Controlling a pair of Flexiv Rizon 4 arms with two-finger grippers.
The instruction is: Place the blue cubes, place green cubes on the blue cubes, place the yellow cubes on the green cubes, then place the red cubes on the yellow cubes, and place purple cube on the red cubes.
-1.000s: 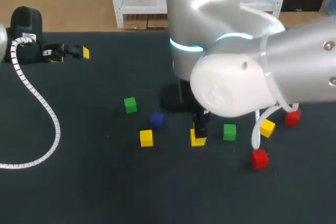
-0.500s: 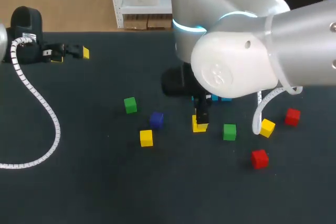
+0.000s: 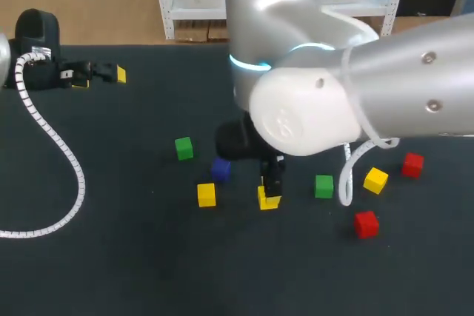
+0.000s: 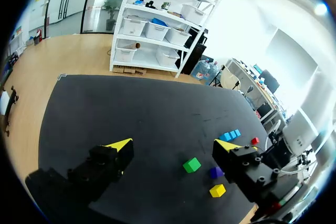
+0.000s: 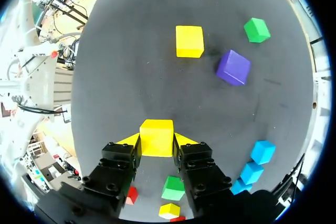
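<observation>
My right gripper (image 3: 269, 192) is shut on a yellow cube (image 3: 268, 200) low over the mat's middle; the right wrist view shows that cube (image 5: 156, 137) pinched between both yellow tips. Beyond it lie a second yellow cube (image 5: 189, 41), the purple cube (image 5: 233, 67) and a green cube (image 5: 257, 29). Several blue cubes (image 5: 262, 151) sit in a row beside the gripper; my right arm hides them in the head view. My left gripper (image 4: 173, 148) stands open and empty at the far left (image 3: 104, 73).
To the right of the held cube lie a green cube (image 3: 324, 186), a yellow cube (image 3: 375, 180) and two red cubes (image 3: 412, 164) (image 3: 366, 223). A white ribbed cable (image 3: 59, 149) snakes across the left of the mat.
My right arm carried the yellow cube away from me, then back toward the front and a little left. The blue cubes glimpsed under the arm are now covered. The left arm stayed still.
</observation>
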